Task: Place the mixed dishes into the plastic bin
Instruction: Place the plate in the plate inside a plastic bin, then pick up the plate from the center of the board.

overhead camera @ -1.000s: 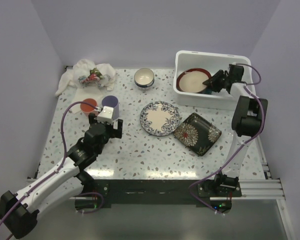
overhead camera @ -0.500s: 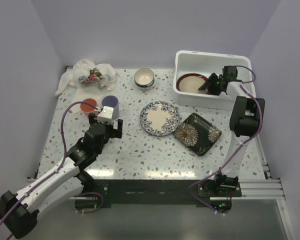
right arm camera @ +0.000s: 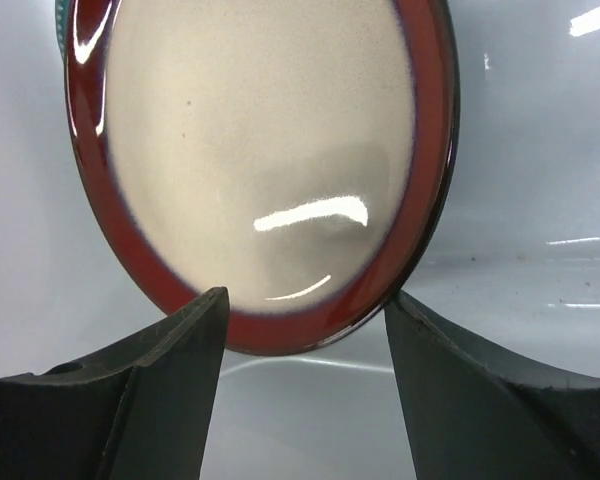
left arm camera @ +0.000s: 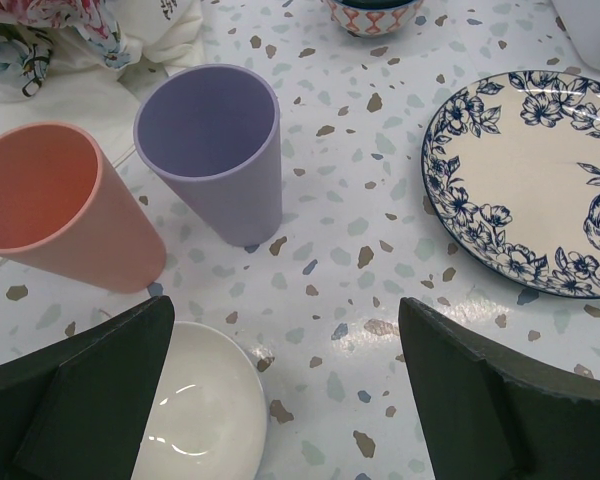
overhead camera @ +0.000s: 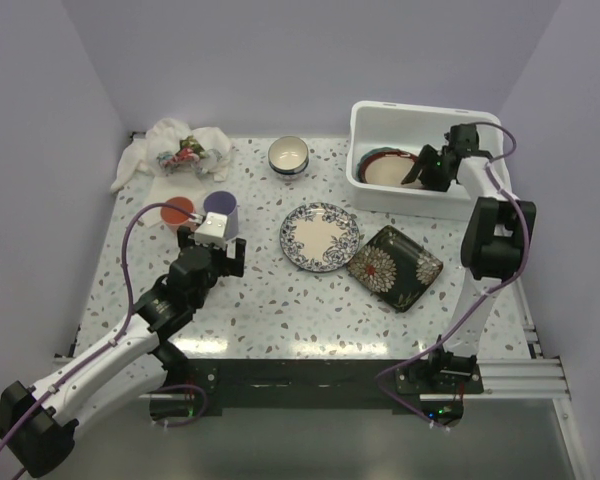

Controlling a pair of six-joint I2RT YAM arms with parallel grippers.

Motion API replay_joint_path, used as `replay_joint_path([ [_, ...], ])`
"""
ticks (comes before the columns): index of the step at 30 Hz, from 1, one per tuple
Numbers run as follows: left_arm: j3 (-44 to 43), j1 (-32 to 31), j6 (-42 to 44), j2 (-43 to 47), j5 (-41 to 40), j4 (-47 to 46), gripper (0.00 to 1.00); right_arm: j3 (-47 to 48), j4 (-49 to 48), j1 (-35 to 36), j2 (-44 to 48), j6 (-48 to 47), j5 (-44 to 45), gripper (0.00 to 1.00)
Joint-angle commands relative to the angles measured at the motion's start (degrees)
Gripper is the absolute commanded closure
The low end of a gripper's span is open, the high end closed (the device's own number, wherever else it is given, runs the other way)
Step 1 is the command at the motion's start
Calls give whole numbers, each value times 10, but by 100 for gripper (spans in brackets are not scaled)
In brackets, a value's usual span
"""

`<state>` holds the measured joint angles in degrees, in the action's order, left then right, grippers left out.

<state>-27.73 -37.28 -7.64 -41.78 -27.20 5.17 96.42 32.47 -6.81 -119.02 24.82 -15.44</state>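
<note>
As plastic bin point(overhead camera: 400, 198) holds red-rimmed plate point(overhead camera: 385, 172), teal plate point(right arm camera: 59, 12) beneath

Bright even light; glare streak on red-rimmed plate point(right arm camera: 260, 170); soft shadows.

Near edge of bench point(overhead camera: 280, 300) open. Passable gap between purple cup point(left arm camera: 215, 150) and blue-patterned plate point(left arm camera: 540, 180). Crowding left fingers point(left arm camera: 70, 410): orange cup point(left arm camera: 55, 205), white bowl point(left arm camera: 195, 400). Inside plastic bin point(overhead camera: 390, 198), walls hem red-rimmed plate point(right arm camera: 270, 170), right fingers point(right arm camera: 480, 400).
</note>
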Motion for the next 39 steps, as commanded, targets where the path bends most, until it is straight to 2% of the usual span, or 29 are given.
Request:
replay_joint_path([
  [1, -13, -2, 9, 0, 6, -26, 0, 20, 22, 14, 89, -43, 24, 33],
  [7, -15, -2, 6, 4, 7, -23, 1, -4, 22, 17, 140, -48, 39, 26],
  [10, -19, -1, 4, 6, 9, -20, 1, -18, 23, 19, 168, -49, 40, 18],
  [16, -23, -1, 1, 6, 17, -13, 0, -62, 9, 34, 237, -38, 65, 14],
  [19, -30, -1, -5, 4, 20, -2, 0, -108, -15, 42, 287, -10, 74, 11],
  [20, -31, -2, -7, 4, 22, -2, 0, -132, -27, 43, 315, 3, 74, 7],
  [22, -31, -1, -11, 4, 26, -1, 0, -166, -43, 53, 343, 22, 74, 6],
  [23, -32, -1, -17, 4, 28, -1, 0, -177, -49, 57, 361, 30, 75, 2],
  [29, -47, -2, -63, -21, 54, 7, 0, -285, -97, 79, 502, 86, 73, 2],
  [34, -101, -2, -118, -89, 72, 41, 0, -388, -144, 79, 619, 116, 31, 2],
  [39, -148, -3, -171, -168, 74, 69, 0, -457, -172, 78, 693, 129, -17, 2],
])
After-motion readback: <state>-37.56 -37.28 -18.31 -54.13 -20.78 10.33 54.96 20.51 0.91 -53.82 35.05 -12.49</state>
